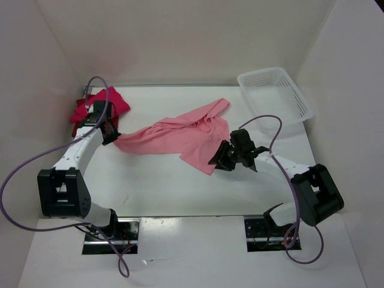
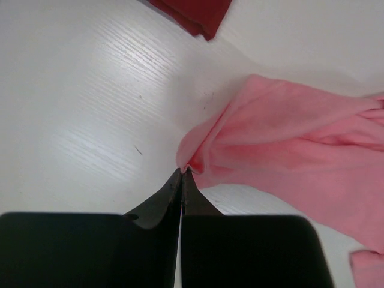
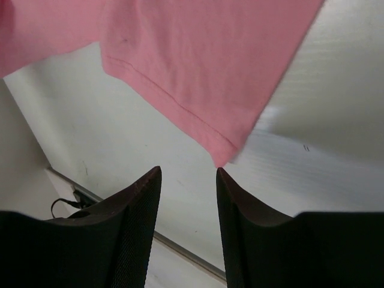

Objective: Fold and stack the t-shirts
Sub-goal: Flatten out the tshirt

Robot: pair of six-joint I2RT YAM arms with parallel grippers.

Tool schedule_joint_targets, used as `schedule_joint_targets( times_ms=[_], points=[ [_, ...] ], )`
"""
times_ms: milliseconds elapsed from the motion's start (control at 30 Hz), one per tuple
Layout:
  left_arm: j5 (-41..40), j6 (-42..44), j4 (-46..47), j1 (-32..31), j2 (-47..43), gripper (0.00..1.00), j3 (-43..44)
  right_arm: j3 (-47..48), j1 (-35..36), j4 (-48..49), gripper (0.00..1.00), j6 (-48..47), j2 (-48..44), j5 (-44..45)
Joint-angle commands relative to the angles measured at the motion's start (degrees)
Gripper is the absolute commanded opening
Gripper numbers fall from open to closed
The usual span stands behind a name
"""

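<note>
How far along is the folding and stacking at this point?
Done: nothing yet; no folded shirt or stack shows. In hand: the pink shirt lies crumpled mid-table, the left gripper shut on its edge, the right gripper open just short of a hem corner. Left: fold it, then the red heap at the far left corner, and stack.

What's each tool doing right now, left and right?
Left tool: closed, pinching the edge of the pale pink t-shirt.
Right tool: open, holding nothing; the shirt's hem corner sits just beyond its fingertips.
</note>
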Motion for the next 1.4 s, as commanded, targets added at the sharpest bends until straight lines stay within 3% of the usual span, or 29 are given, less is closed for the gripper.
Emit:
schedule_joint_targets(
  times_ms=[0, 200, 533, 600, 833, 933, 1067, 1167, 1367],
  points=[
    [10.49, -0.72, -0.50, 3.76, -4.30, 0.00, -0.87, -2.44, 1.00, 1.61, 0.48, 2.68, 1.03, 1.86],
    [21.14, -2.55, 3.18, 8.25, -6.33, 0.00, -5.44, -5.25, 1.62, 2.13, 0.48, 5.93, 1.64, 4.67],
    [24.85, -3.09, 7.49, 8.25, -5.80, 0.00, -7.29, -5.25, 2.15, 7.93, 0.42, 9.90, 7.44, 5.20],
    [25.38, -2.47, 7.50, 8.25, -5.80, 0.00, -7.29, -5.25, 2.15, 8.63, 0.37, 10.51, 7.97, 5.72],
    [26.52, -1.95, 8.64, 8.25, -5.80, 0.00, -6.68, -1.66, 2.15, 6.72, 0.01, 9.99, 9.38, 7.74],
    [26.52, -1.42, 8.64, 8.25, -5.80, 0.00, -5.54, 1.77, 2.15, 0.24, 0.00, 8.24, 4.74, 11.25],
    [26.00, -1.42, 5.92, 7.30, -7.39, 0.00, -0.72, 11.34, 2.15, -11.38, 0.00, 5.77, -9.56, 19.06],
    [25.99, -2.90, 2.85, 5.70, -9.84, 0.00, 7.71, 21.17, 2.15, -20.34, 0.00, 2.79, -16.00, 22.33],
    [34.14, -6.16, -1.64, 6.23, -9.33, 0.00, 29.94, 49.99, 2.15, -34.66, 0.00, -6.43, -16.82, 26.99]
  ],
)
